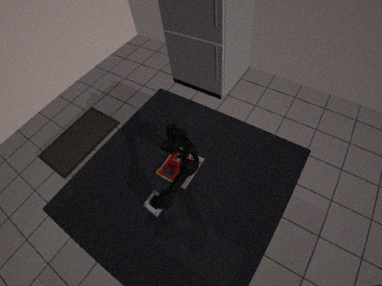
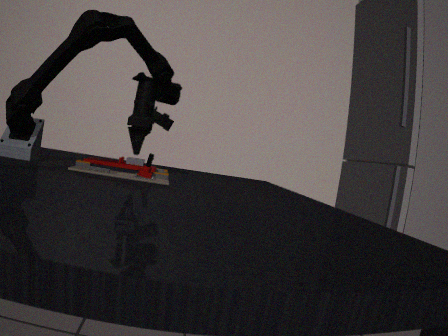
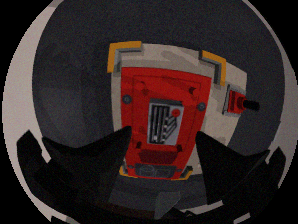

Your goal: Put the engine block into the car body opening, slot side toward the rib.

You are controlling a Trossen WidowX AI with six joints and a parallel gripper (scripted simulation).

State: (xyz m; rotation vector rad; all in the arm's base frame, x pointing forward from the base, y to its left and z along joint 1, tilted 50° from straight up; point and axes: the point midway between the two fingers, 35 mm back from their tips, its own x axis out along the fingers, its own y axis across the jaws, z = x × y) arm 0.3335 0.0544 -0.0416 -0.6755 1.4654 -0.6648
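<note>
Arm stands bent over the dark worktop (image 2: 280, 235), its grey base plate (image 2: 20, 142) fixed at the far left edge as seen from the side. The claw (image 2: 136, 149) hangs point-down above the red car body (image 2: 117, 165), clear of it, with a visible gap between fingertips and the parts below. Claw is spread fairly wide and grips nothing; in the wrist view its two dark fingers flank the lower edge of the car body (image 3: 160, 123) without touching. The engine block (image 3: 164, 120), grey with dark ribbed markings, sits inside the opening in the middle of the car body, flanked by red on all sides; from the side view a pale grey piece (image 2: 134, 160) shows only slightly above the red surface. Which way its slot side faces cannot be told at this resolution. The car body rests on a pale fixture plate (image 3: 216, 106) with yellow corner brackets (image 3: 124, 52) at the two far corners, and a small red part with a dark stub (image 3: 238, 103) sits on the plate just beside the car body's right flank. From above, arm and plate lie near the middle of the worktop (image 1: 231, 170). A tall grey refrigerator (image 1: 197, 28) stands on the tiled floor behind, and a dark mat (image 1: 80, 140) lies on the tiles well apart to the left.
</note>
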